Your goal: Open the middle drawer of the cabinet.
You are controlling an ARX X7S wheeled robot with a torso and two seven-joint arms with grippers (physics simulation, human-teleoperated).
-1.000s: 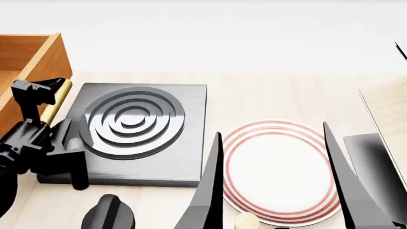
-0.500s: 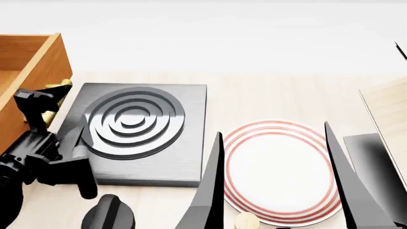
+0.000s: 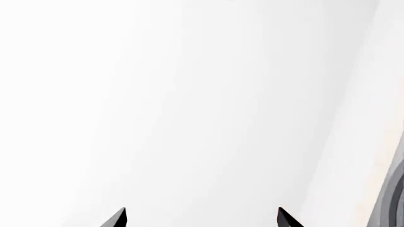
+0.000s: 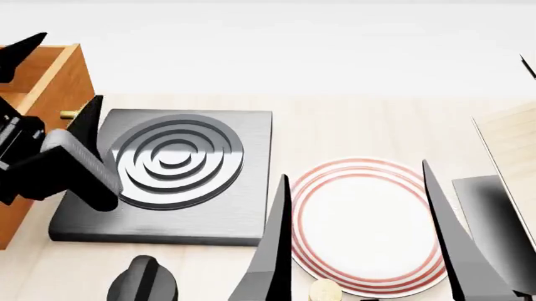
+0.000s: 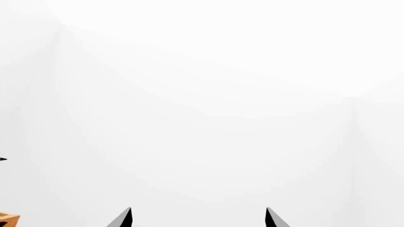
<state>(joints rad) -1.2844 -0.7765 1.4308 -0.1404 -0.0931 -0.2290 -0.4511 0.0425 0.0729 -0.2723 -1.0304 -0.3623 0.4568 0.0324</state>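
Middle drawer (image 4: 37, 88) pulled out at far left of head view, orange-brown, open box interior visible; brass handle (image 4: 70, 114) end showing on its front, beside stove plate (image 4: 180, 182). Left gripper (image 4: 52, 72) raised in front of drawer, fingers spread wide, gripping nothing, one fingertip (image 4: 25, 45) above drawer rim. Right gripper (image 4: 360, 238) low at bottom of view, fingers wide apart either side of red-ringed plate (image 4: 368, 226), empty. Wrist views showing mostly white background and fingertips.

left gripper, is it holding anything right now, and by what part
Nothing is held. The left gripper is open, its fingers spread wide and clear of the drawer's brass handle. The left wrist view shows nothing between them.
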